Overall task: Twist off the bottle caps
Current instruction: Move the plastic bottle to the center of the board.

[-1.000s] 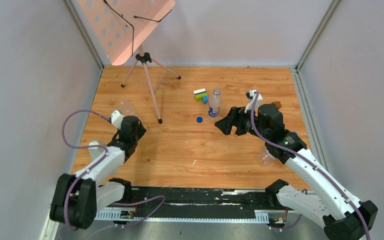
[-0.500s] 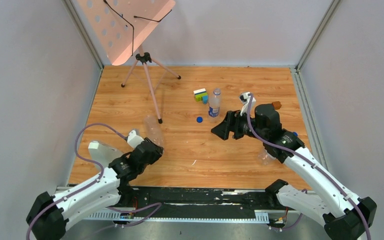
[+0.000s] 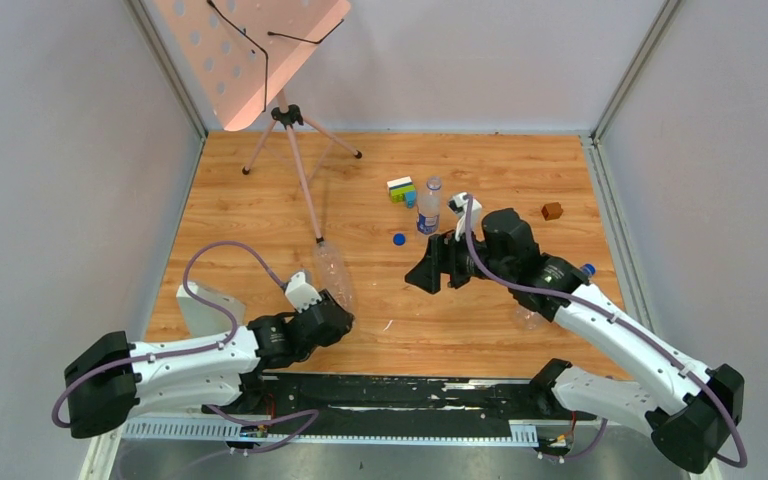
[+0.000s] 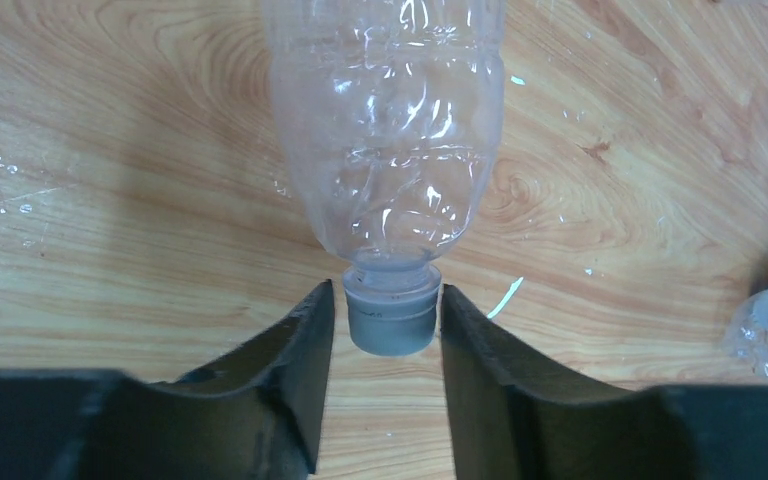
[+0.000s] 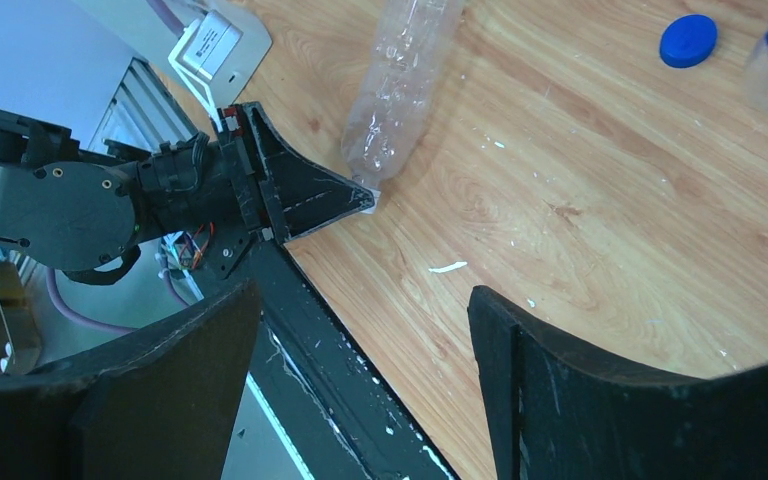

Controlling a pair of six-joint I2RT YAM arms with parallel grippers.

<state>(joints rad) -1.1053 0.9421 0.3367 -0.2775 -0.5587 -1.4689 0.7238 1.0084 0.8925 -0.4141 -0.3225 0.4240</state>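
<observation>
An unlabelled clear bottle (image 3: 333, 272) lies on the wooden floor, neck toward the near edge. It also shows in the left wrist view (image 4: 390, 130) and the right wrist view (image 5: 400, 90). My left gripper (image 3: 345, 312) is partly open round its whitish cap (image 4: 392, 315); a sliver of wood shows on each side. My right gripper (image 3: 423, 278) is open and empty above the floor, right of that bottle, and it shows wide open in its own view (image 5: 365, 290). A blue-labelled bottle (image 3: 429, 208) stands uncapped at the back. A loose blue cap (image 3: 398, 239) lies beside it.
Another clear bottle (image 3: 532, 316) with a blue cap (image 3: 588, 269) lies under my right arm. A toy block cluster (image 3: 401, 190) and a brown cube (image 3: 552, 211) sit at the back. A pink tripod stand (image 3: 295, 150) stands back left. Grey walls enclose three sides.
My left arm has swung right and toward the near edge, bringing the unlabelled bottle with it. My right gripper has moved left and nearer, still open.
</observation>
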